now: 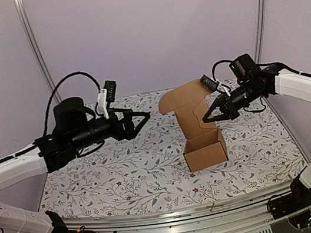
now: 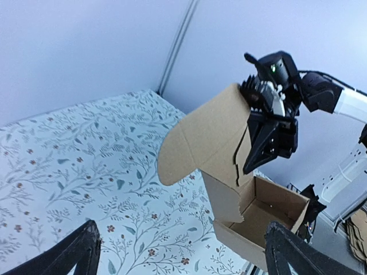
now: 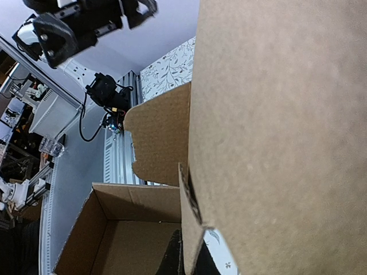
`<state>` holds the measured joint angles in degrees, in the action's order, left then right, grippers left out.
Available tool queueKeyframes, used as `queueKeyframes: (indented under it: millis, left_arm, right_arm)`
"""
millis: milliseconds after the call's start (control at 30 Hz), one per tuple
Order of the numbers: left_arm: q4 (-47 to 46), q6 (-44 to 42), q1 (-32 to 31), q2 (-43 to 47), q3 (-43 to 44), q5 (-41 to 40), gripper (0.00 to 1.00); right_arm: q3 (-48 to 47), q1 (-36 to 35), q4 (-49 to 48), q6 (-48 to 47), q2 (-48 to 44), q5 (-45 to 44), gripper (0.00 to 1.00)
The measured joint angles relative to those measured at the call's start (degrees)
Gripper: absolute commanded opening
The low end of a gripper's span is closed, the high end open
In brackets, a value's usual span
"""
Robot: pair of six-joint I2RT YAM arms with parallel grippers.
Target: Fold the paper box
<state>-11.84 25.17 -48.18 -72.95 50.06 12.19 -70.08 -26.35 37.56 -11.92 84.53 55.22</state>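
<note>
The paper box [image 1: 205, 151] is a small brown cardboard carton hanging right of centre above the floral cloth. Its base is open and its lid panel [image 1: 184, 102] stands upright behind it. My right gripper [image 1: 209, 116] is at the lid's right edge, shut on the lid's side flap. In the right wrist view the flap edge [image 3: 192, 229] runs between my dark fingers [image 3: 175, 260], and the lid [image 3: 275, 114] fills most of that view. My left gripper [image 1: 144, 117] is open and empty in the air, left of the box. The left wrist view shows the box [image 2: 269, 212] ahead between the spread fingers [image 2: 74, 255].
The floral tablecloth [image 1: 123, 175] covers the table. An aluminium rail [image 1: 179, 223] runs along the near edge, with both arm bases at its ends. Two metal posts [image 1: 33, 47] stand at the back corners before grey walls.
</note>
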Motion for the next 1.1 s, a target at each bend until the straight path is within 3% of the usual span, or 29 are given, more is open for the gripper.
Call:
queueKeyframes:
  millis: [100, 233, 367, 433, 567, 700, 800, 967, 1100]
  left_arm:
    - [8.98, -6.62, -2.08, 15.04, 1.38, -11.34, 0.99]
    - [8.57, -18.16, -1.09, 26.75, 4.37, -20.41, 0.99]
    - [13.09, -25.88, 1.29, 13.81, 20.20, -22.80, 0.99]
    - [13.49, -28.09, 1.49, 6.71, 23.58, -22.32, 0.99]
    - [11.82, -28.74, 1.49, -1.27, 17.05, -20.13, 0.99]
    - [6.49, -25.79, 2.34, -2.93, 6.27, -24.96, 0.99]
    - [6.91, -21.44, 5.90, -4.87, 6.38, -26.82, 0.99]
    - [4.39, -21.18, 8.68, -4.85, 6.40, -15.96, 0.93]
    - [5.88, -25.49, 9.68, -4.39, 7.21, 3.52, 0.93]
  right_arm:
    - [-1.62, 0.26, 3.93, -3.23, -2.08, -1.68, 0.00]
    - [-2.89, 0.11, 7.74, -6.67, -4.02, -2.23, 0.00]
    - [-3.48, -0.66, 10.40, -9.57, -4.15, -3.43, 0.00]
    - [-3.48, -1.51, 11.52, -11.21, -4.15, -4.63, 0.00]
    - [-3.58, -3.39, 12.79, -14.91, -3.85, -7.26, 0.00]
    - [-6.19, -3.65, 13.53, -17.11, -0.37, -8.50, 0.00]
    - [-9.16, -3.65, 14.16, -18.51, 3.48, -8.70, 0.00]
    - [-14.38, -3.82, 16.17, -20.46, 10.16, -8.07, 0.00]
    - [-17.86, -4.79, 19.21, -21.68, 15.43, -8.17, 0.01]
